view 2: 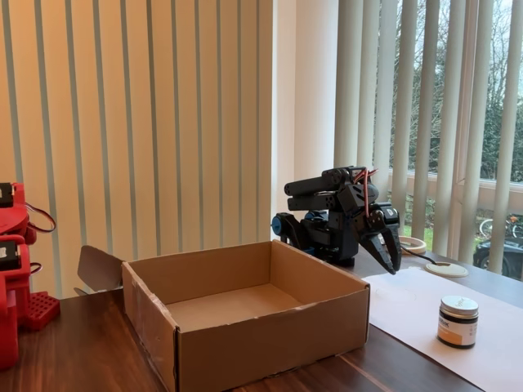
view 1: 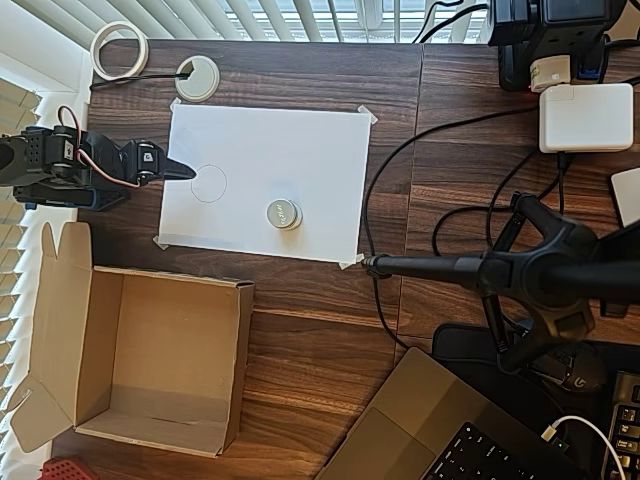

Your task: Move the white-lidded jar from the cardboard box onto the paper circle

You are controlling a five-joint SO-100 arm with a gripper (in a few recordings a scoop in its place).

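The white-lidded jar (view 1: 284, 214) (view 2: 458, 321) stands upright on the white paper sheet (view 1: 300, 150), right of the middle. One thin pencil-drawn circle (view 1: 208, 183) shows on the sheet, left of the jar and apart from it; I cannot tell whether another circle lies under the jar. The cardboard box (view 1: 60, 330) (view 2: 261, 339) sits open and empty at the lower left in the overhead view. My black gripper (view 1: 184, 171) (view 2: 391, 255) hangs shut with nothing in it at the sheet's left edge, just left of the circle.
A tape roll (view 1: 120, 50) and a white desk grommet (view 1: 197, 78) lie behind the sheet. A black tripod arm (view 1: 470, 268) reaches in from the right above cables. A white charger (view 1: 585, 117) and a laptop (view 1: 450, 430) sit to the right.
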